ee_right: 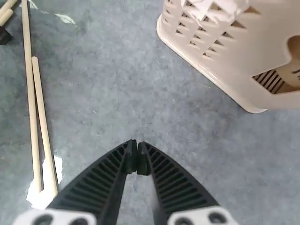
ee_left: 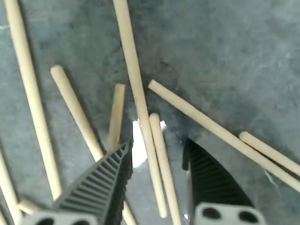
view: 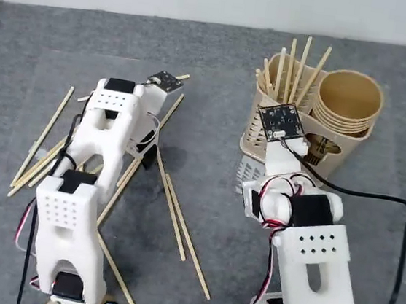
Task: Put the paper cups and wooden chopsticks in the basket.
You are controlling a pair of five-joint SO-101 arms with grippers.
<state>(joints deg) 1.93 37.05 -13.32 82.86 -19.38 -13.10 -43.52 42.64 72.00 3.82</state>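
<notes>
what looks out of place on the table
Loose chopsticks lie scattered and crossed on the table around the left arm; others already stand in the basket beside the stacked paper cups. Nothing looks broken.

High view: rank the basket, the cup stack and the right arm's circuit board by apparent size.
1. Basket
2. Cup stack, nested inside it
3. Circuit board, smallest even though it sits nearer the camera

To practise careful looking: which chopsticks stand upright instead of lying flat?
The chopsticks in the basket, beside the paper cups; the rest lie flat on the table.
</notes>
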